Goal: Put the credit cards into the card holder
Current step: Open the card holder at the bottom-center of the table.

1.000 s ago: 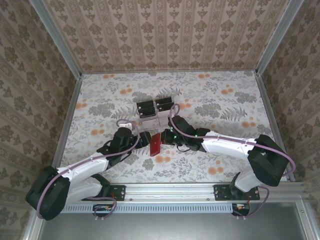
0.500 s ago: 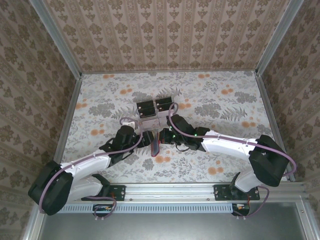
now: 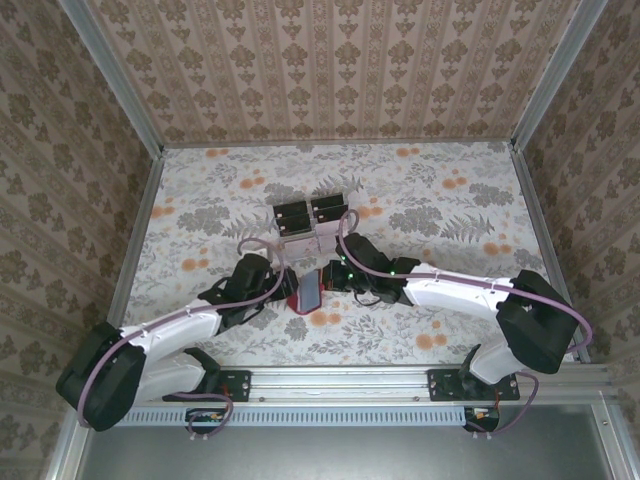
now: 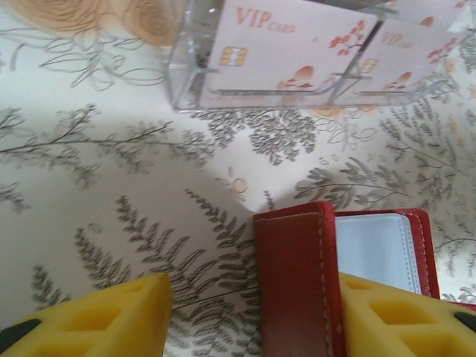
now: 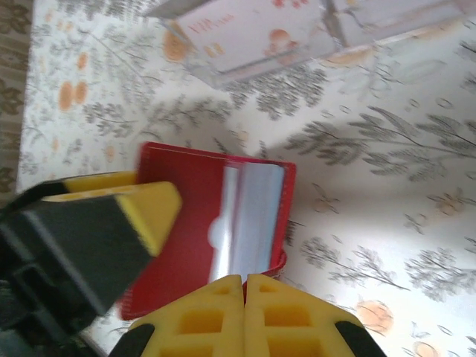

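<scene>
The floral table [image 3: 200, 200] carries a clear stand [image 3: 310, 222] at its middle, and the credit cards [image 4: 275, 52] stand in it, pale printed faces toward the arms. Just in front of the stand is the card holder [image 3: 309, 291] — open, with a greyish pocket showing. The right gripper [image 5: 244, 284] is clenched on one edge of it. The left gripper [image 4: 255, 301] is released — one pad touches the red cover, the other stands apart from it.
</scene>
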`<move>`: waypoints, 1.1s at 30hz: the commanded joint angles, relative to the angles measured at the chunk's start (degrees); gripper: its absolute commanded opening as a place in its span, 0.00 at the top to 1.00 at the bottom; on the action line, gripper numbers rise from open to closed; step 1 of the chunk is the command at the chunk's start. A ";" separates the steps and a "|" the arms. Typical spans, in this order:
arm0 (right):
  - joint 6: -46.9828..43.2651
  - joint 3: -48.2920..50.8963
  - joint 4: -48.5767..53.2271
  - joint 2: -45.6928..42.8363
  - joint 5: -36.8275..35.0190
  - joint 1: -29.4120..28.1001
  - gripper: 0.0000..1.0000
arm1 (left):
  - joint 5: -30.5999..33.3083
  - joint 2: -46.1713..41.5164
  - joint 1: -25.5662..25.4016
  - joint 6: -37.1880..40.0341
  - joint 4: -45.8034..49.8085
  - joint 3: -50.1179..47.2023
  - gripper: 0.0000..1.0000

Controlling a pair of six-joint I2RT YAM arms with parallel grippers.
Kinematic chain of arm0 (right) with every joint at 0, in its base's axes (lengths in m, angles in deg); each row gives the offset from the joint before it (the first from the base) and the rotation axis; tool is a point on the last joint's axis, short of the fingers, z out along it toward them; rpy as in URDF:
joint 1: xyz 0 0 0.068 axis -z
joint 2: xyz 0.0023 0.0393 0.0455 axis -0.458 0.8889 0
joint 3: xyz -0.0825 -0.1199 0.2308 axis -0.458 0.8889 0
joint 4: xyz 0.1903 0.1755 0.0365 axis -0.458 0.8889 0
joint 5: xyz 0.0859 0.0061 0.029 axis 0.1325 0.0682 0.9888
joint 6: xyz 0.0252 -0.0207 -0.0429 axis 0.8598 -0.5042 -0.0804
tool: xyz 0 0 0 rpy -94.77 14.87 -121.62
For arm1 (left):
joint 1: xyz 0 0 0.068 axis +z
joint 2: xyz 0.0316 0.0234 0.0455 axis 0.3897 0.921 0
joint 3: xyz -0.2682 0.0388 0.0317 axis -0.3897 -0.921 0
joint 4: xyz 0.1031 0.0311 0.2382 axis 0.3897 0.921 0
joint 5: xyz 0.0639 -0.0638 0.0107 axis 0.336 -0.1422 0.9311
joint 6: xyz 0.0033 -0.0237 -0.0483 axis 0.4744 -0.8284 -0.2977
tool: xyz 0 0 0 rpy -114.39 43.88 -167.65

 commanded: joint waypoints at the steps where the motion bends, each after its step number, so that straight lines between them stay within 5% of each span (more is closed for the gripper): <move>1: 1.48 3.31 0.11 -1.35 -2.81 0.77 0.92 | 2.86 -2.39 -0.37 -0.75 4.73 -0.52 0.45; 5: 1.69 5.54 -0.89 0.34 -4.11 1.24 0.80 | 3.21 -3.51 -0.33 -1.50 5.97 -2.16 0.45; 20: 2.16 5.40 -2.02 4.63 -5.55 2.02 0.71 | 10.01 -2.48 -0.38 -3.46 20.63 0.20 0.35; 33: 0.13 3.15 1.42 -4.50 -2.04 1.09 0.62 | 8.84 0.20 -0.37 1.02 14.42 3.60 0.28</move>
